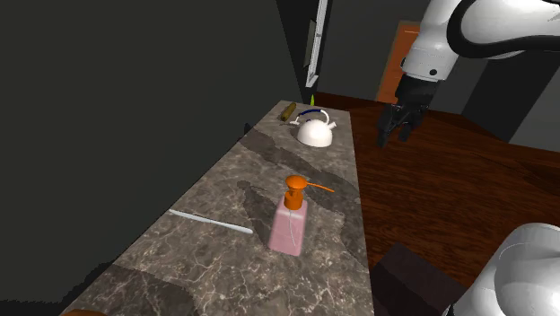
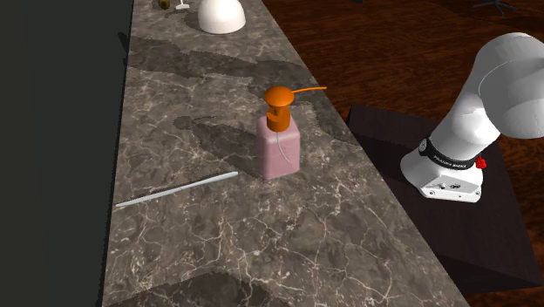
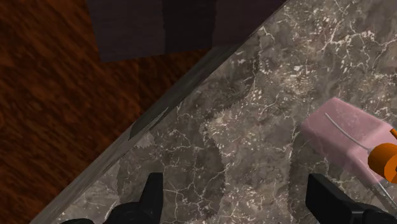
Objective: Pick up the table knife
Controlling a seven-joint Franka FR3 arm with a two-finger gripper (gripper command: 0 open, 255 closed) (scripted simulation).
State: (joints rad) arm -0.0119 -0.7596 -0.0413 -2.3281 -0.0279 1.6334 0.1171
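Shoulder view: the knife (image 1: pixel 211 222) lies flat on the marble tabletop (image 1: pixel 224 171), left of the pink bottle (image 1: pixel 289 226); the pincer (image 1: pixel 396 135) hangs off the tabletop's right edge, well apart. Second exterior view: knife near the bottle's left. Wrist view: pincer spread wide, empty, above the tabletop.

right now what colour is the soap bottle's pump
The pump is orange, clearest in the second exterior view.

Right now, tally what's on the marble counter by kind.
table knife: 1
pump bottle: 1
kettle: 1
small brown item at the far end, kind unclear: 1
Total: 4 that I can make out
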